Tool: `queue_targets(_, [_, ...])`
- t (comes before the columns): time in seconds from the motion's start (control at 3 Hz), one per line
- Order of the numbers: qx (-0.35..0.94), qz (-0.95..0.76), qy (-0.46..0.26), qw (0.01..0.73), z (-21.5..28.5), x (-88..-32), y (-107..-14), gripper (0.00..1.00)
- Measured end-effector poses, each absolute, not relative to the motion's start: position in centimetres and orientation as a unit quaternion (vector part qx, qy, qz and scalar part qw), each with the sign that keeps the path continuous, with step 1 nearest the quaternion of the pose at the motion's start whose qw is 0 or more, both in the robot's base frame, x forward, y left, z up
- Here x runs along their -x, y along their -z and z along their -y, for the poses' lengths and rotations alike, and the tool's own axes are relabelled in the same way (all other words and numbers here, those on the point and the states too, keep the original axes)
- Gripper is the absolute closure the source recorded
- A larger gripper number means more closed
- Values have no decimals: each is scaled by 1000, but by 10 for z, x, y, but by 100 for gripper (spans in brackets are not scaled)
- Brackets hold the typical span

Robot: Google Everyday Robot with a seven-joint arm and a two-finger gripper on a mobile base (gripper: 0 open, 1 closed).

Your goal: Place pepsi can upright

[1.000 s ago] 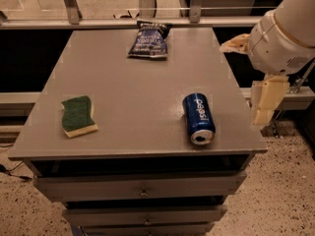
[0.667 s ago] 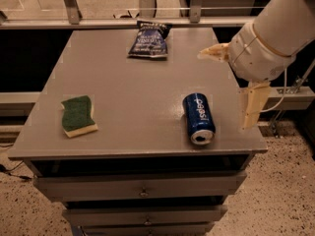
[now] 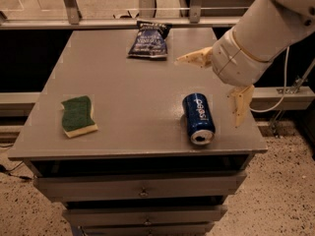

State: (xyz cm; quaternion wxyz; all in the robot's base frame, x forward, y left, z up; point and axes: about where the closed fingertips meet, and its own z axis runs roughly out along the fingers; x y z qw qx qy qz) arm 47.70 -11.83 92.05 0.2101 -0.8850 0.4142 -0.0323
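The pepsi can [image 3: 198, 118] is dark blue with white lettering. It lies on its side on the grey table [image 3: 133, 92], near the front right corner, with its silver top toward the front edge. My gripper [image 3: 208, 92] hangs just right of and above the can, open and empty. One tan finger [image 3: 191, 59] points left behind the can. The other finger [image 3: 240, 107] points down at the can's right side, close to it but apart.
A crinkled dark blue snack bag [image 3: 149, 39] lies at the table's back edge. A green and yellow sponge [image 3: 78, 116] lies front left. The table's right edge is close to the can. Drawers sit below the top, and a rail runs behind.
My arm and gripper have moved left over the table's right edge, closer to the can. The can, bag and sponge have not moved.
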Motion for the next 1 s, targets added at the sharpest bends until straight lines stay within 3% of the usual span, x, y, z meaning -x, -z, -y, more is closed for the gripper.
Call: queue_targets(1.0, [939, -301, 81, 147, 117, -482, -922, 0])
